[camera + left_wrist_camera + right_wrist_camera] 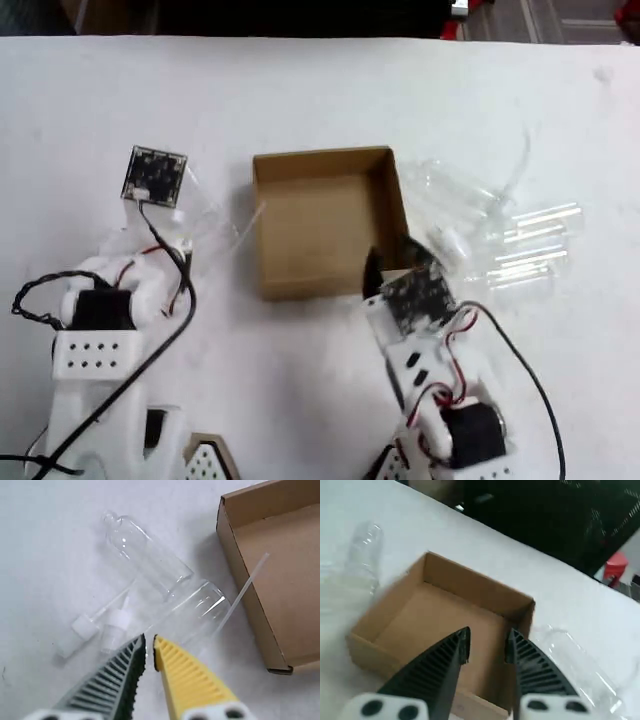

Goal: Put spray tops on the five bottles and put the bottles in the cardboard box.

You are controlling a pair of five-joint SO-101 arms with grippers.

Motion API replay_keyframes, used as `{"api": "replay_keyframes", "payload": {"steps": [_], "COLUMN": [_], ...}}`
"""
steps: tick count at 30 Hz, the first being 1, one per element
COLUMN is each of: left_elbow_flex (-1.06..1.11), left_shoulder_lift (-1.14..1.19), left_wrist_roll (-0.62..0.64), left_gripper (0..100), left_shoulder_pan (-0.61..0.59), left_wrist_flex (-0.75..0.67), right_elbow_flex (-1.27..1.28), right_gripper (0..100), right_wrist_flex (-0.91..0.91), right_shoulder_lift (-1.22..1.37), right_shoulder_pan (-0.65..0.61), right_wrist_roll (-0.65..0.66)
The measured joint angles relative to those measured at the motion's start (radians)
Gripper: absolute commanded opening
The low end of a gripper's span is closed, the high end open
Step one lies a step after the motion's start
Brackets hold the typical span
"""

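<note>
The open cardboard box [320, 215] stands mid-table, with nothing in it. My left gripper [149, 650] is shut on nothing, just short of a white spray top [113, 626] lying beside two clear bottles [147, 555] [197, 611] to the left of the box [280, 590]. A thin dip tube [245, 587] lies across the nearer bottle toward the box wall. My right gripper [488, 642] hangs open over the box's front right corner [470, 625]. More clear bottles [455, 195] and spray tops with tubes [530, 250] lie to the right of the box.
The left arm's wrist board [152, 175] and cables sit left of the box, and the right arm [430, 340] stands at the front right. Bare white table lies behind the box and along the front middle. A clear bottle [580, 667] lies close to the box's right wall.
</note>
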Motion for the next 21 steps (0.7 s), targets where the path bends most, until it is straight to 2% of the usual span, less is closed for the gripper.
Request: {"api": "replay_keyframes", "payload": {"steps": [5,10,15,21], "left_elbow_flex": [0.0,0.0,0.0,0.0], "left_shoulder_lift": [0.0,0.0,0.0,0.0], "left_wrist_roll": [0.0,0.0,0.0,0.0], "left_gripper": [4,4,4,4], "left_shoulder_pan": [0.0,0.0,0.0,0.0], "left_wrist_flex": [0.0,0.0,0.0,0.0], "right_elbow_flex": [-0.19,-0.405,-0.52,-0.526], "right_gripper": [10.1,10.1,9.8,7.5], "right_wrist_flex": [0.018,0.037,0.06,0.052], "right_shoulder_lift": [0.175,0.588,1.008,1.129], "right_shoulder_pan": [-0.1,-0.106,-0.106,-0.037], "right_wrist_roll": [0.0,-0.049,-0.16,-0.261]}}
